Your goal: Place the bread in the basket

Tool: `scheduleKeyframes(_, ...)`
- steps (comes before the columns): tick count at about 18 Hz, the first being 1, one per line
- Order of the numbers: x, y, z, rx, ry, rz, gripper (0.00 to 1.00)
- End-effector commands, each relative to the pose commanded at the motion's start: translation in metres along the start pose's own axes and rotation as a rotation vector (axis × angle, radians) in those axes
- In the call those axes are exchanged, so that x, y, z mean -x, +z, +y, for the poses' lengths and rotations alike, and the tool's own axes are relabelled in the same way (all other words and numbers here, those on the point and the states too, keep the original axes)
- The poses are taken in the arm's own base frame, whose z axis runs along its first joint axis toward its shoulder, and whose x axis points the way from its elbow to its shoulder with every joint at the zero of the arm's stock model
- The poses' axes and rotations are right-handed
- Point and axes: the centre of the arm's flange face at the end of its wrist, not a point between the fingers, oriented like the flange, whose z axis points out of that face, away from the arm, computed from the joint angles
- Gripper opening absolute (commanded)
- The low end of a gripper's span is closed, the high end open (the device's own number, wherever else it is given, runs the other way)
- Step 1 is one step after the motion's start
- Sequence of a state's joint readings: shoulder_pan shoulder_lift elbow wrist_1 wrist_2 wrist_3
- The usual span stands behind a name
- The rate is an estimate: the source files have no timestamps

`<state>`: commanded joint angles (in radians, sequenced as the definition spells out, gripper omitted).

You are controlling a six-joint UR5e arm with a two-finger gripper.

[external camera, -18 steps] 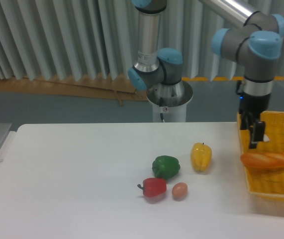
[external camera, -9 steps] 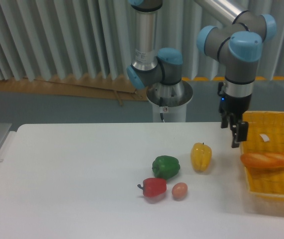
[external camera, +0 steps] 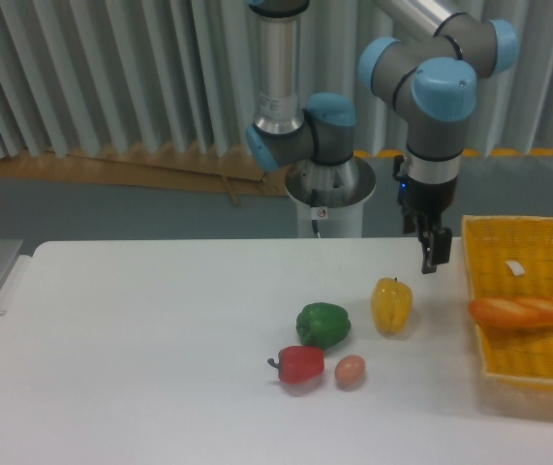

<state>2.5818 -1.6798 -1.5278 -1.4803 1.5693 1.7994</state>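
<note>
Fixed camera view
Step in hand: the bread (external camera: 530, 310) lies across the basket (external camera: 508, 232), its left tip poking just over the left rim; I judge the placing done and myself on the way out.
End effector (external camera: 430, 254): hangs empty above the desk (external camera: 140, 349), left of the basket and up behind the yellow pepper (external camera: 391, 304); the fingers read as separate dark pieces, standing open.
Next move: probably only to clear off and park; if the overhanging tip counts, a nudge further in.
Other items: green pepper (external camera: 323, 325), red pepper (external camera: 301, 364) and egg (external camera: 350, 370) sit clustered mid-desk, well apart from the basket.
Hidden or cut off: the basket's right side and the bread's far end run out of frame; the white tag (external camera: 515, 267) is too small to read.
</note>
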Motion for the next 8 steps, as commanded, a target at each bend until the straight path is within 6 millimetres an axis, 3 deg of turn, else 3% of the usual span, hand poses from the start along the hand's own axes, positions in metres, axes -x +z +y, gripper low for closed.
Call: scheduleKeyframes(8,-0.010,-0.010,-0.021,0.007,0.031,-0.014,1.00)
